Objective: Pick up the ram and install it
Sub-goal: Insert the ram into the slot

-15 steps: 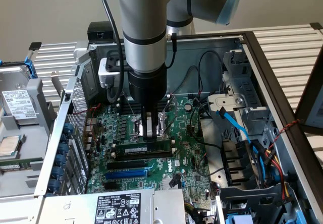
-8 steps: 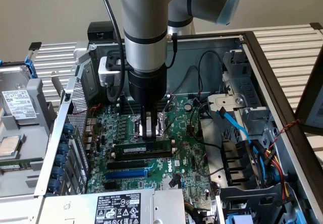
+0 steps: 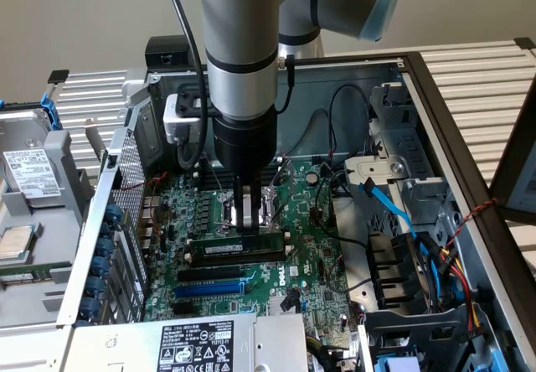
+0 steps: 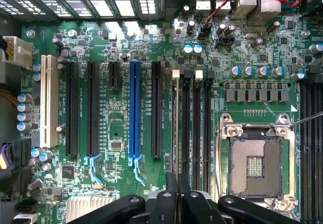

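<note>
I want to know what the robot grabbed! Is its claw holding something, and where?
The gripper pinches the long, thin green ram stick by its top edge, near the middle, at the black memory slots.

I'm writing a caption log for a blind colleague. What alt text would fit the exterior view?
A robot arm reaches down into an open computer case, its jaws shut on the ram, a green stick held on edge along the black memory slots of the motherboard. A blue expansion slot lies beside them.
</note>
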### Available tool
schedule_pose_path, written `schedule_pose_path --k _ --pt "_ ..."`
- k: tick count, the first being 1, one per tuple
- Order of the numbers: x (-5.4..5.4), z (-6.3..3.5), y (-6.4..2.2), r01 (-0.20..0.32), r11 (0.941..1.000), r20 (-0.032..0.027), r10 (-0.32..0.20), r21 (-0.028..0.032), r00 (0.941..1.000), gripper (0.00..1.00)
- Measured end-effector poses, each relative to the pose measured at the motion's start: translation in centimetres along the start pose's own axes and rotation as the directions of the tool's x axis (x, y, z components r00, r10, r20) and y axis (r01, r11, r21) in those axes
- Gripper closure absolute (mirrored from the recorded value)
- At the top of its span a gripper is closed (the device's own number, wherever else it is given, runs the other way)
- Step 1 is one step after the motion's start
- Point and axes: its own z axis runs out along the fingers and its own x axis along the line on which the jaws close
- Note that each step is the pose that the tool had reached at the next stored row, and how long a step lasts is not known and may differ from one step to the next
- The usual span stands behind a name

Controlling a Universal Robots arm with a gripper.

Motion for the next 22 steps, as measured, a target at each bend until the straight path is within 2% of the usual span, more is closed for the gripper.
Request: schedule_pose_path --k 4,6,7,8,10,12,14,18,21,22 --pt "0.00 0.03 -0.03 0.000 0.9998 0.0011 0.000 0.0224 1.0000 0.88" --pt "0.00 0.04 -0.03 0.000 0.9997 0.0011 0.000 0.0252 1.0000 0.88" --pt "0.01 0.05 -0.05 0.000 0.9997 0.0012 0.000 0.0232 1.0000 0.88" --pt "0.04 0.04 -0.08 0.000 0.9999 0.0024 0.000 0.0109 1.0000 0.88" --pt "0.06 0.01 -0.15 0.001 1.0000 0.0058 -0.001 -0.0015 1.0000 0.88" --pt "0.09 -0.04 -0.15 0.001 1.0000 0.0102 -0.001 -0.0082 0.9999 0.88" --pt "0.14 -0.13 -0.19 0.001 0.9999 0.0130 -0.001 -0.0100 0.9999 0.88" --pt "0.27 -0.29 -0.25 0.001 1.0000 0.0130 -0.001 -0.0099 0.9999 0.88" --pt "0.27 -0.30 -0.30 0.001 1.0000 0.0133 -0.001 -0.0035 0.9999 0.88" --pt "0.26 -0.31 -0.39 0.001 1.0000 0.0132 -0.001 -0.0034 0.9999 0.88"
